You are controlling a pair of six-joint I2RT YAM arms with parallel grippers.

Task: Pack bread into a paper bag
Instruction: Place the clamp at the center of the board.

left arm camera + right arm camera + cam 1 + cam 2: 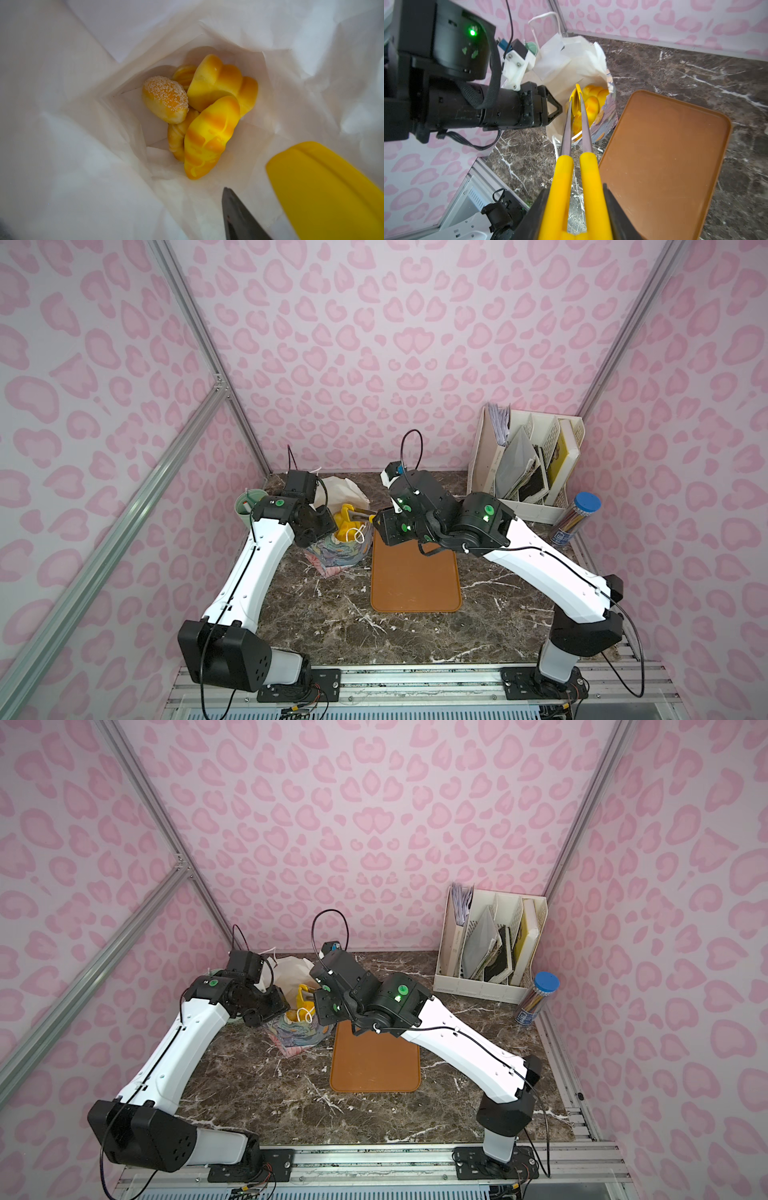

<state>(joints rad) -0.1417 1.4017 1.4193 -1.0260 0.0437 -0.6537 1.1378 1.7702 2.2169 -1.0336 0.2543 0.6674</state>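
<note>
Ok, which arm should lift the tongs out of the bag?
Right: the right gripper clamps the tongs, tips inside the bag above the bread; the left gripper sits at the bag's rim.

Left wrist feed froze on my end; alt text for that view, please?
Five golden toy pastries lie piled at the bottom of the white-lined paper bag, seen from above. The yellow tip of the tongs intrudes at one corner.
</note>
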